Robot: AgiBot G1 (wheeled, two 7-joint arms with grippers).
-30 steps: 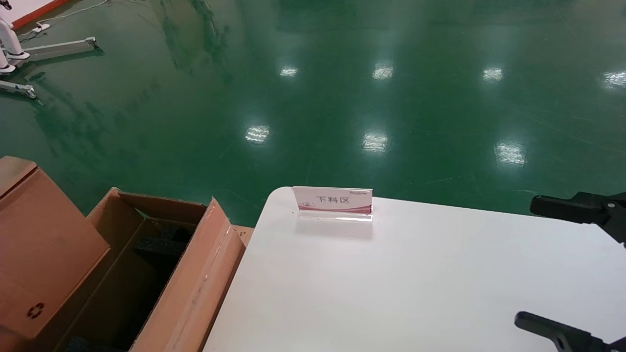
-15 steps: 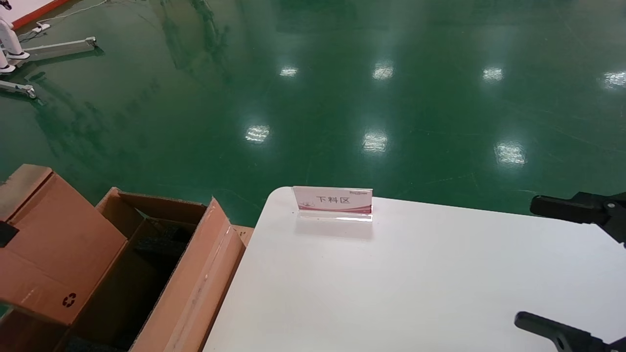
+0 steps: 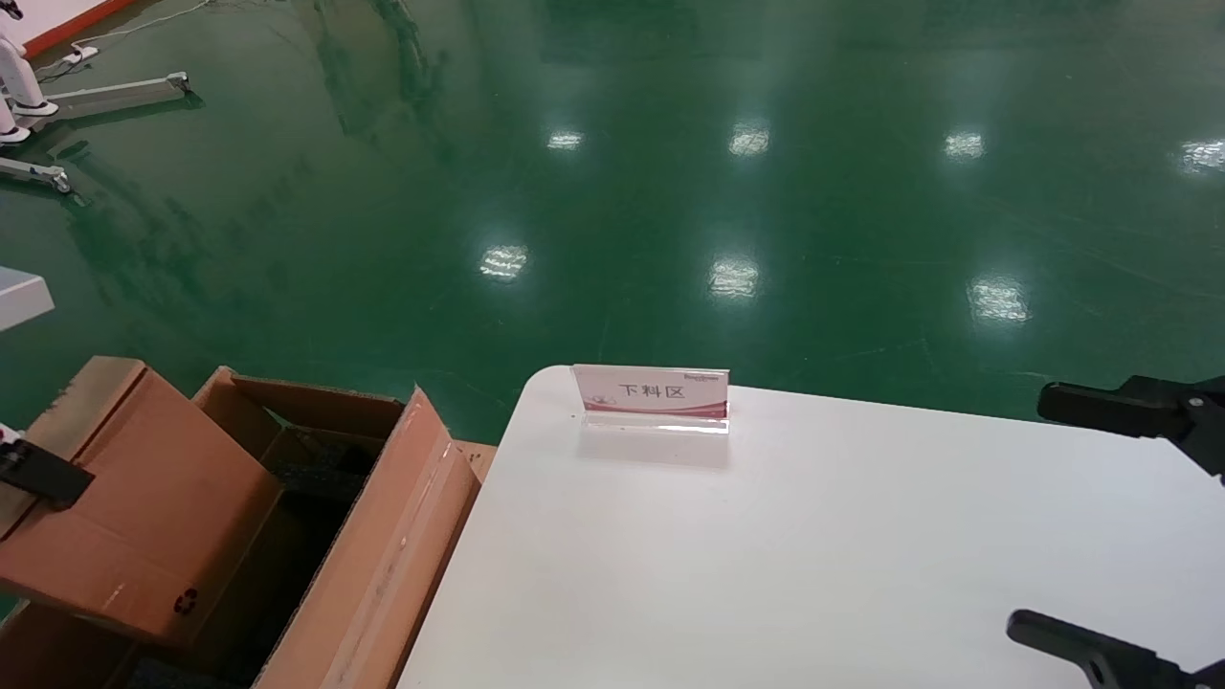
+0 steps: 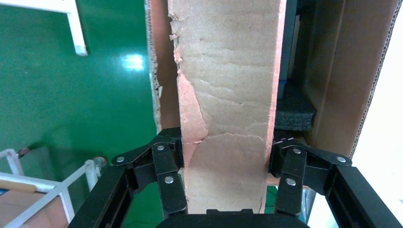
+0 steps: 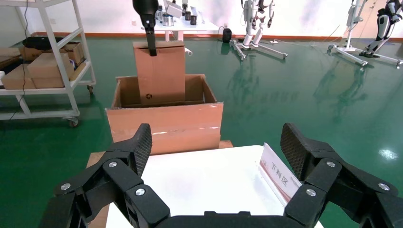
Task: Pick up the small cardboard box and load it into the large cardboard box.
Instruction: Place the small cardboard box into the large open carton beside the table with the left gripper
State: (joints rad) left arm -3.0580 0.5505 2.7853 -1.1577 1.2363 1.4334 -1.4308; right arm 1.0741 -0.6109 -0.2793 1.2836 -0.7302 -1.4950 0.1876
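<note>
The small cardboard box (image 3: pixel 144 498) is orange-brown with a black recycling symbol near its low corner. It hangs tilted over the left side of the large cardboard box (image 3: pixel 383 545). My left gripper (image 4: pixel 225 152) is shut on the small box (image 4: pixel 228 95), with a finger on each side. In the head view only a black bit of it (image 3: pixel 38 474) shows. Black foam (image 4: pixel 294 111) lies inside the large box. The right wrist view shows the small box (image 5: pixel 160 71) partly sunk into the large box (image 5: pixel 164 126). My right gripper (image 5: pixel 216 147) is open and empty over the table.
A white table (image 3: pixel 813 565) stands right of the large box, with a clear sign stand (image 3: pixel 651 392) at its far edge. A shelving cart with cartons (image 5: pixel 43 71) stands beyond the box. Robot stands (image 5: pixel 256 19) are on the green floor further back.
The small box has moved right and down in my left gripper, from over the large box to partly inside it. The right gripper has not moved.
</note>
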